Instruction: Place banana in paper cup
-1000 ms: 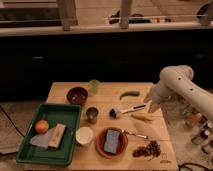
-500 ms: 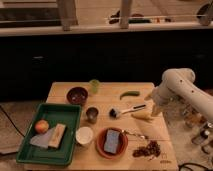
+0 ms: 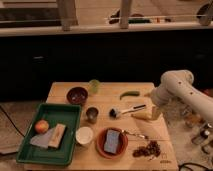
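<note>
The banana point(image 3: 141, 115), small and pale yellow, lies on the wooden table point(image 3: 107, 90) right of centre, just below the brush point(image 3: 128, 109). My gripper point(image 3: 155, 112) hangs from the white arm point(image 3: 176, 89) at the banana's right end, still well above the fruit. The white paper cup point(image 3: 84, 135) stands upright near the table's front left, beside the green tray point(image 3: 70, 110), far to the left of the gripper.
A green pod point(image 3: 130, 94) lies behind the brush. A dark bowl point(image 3: 77, 95), a green cup point(image 3: 94, 86) and a metal cup point(image 3: 92, 114) stand mid-table. A red plate with a blue sponge point(image 3: 111, 141) and grapes point(image 3: 147, 149) sit in front. The tray holds an apple point(image 3: 41, 125).
The gripper has hardly moved. The banana and the other things have not moved.
</note>
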You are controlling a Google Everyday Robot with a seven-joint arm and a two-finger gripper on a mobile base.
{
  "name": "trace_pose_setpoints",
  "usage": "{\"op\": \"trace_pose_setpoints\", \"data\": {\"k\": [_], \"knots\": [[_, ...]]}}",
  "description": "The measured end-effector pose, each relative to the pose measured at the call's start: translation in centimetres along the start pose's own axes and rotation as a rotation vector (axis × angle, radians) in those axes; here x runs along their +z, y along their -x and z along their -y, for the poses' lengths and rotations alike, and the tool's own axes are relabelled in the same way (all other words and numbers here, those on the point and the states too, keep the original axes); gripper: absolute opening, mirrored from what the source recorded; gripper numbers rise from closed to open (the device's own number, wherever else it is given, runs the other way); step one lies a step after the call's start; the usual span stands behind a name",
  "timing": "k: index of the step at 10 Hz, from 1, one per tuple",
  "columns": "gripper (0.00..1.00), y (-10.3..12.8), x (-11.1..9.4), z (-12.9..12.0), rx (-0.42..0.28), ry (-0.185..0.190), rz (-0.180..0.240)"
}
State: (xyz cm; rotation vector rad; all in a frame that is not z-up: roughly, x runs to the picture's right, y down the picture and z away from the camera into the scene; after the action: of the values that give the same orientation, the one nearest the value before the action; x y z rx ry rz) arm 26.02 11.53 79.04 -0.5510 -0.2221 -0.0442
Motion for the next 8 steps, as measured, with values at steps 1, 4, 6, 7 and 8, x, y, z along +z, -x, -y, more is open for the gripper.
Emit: {"op": "trace_pose_setpoints", "data": {"k": [1,4,6,7,8], "knots": [[0.80,0.2,0.5,0.0,0.000,-0.006,-0.001],[0.80,0.2,2.5,-0.1,0.005,-0.011,-0.001],[0.80,0.1,4.5,0.1,0.007,0.002,-0.004],[0.80,0.0,5.3,0.2,0.007,0.007,-0.006],[0.80,-0.1,6.0,0.3,0.009,0.013,-0.009]]}}
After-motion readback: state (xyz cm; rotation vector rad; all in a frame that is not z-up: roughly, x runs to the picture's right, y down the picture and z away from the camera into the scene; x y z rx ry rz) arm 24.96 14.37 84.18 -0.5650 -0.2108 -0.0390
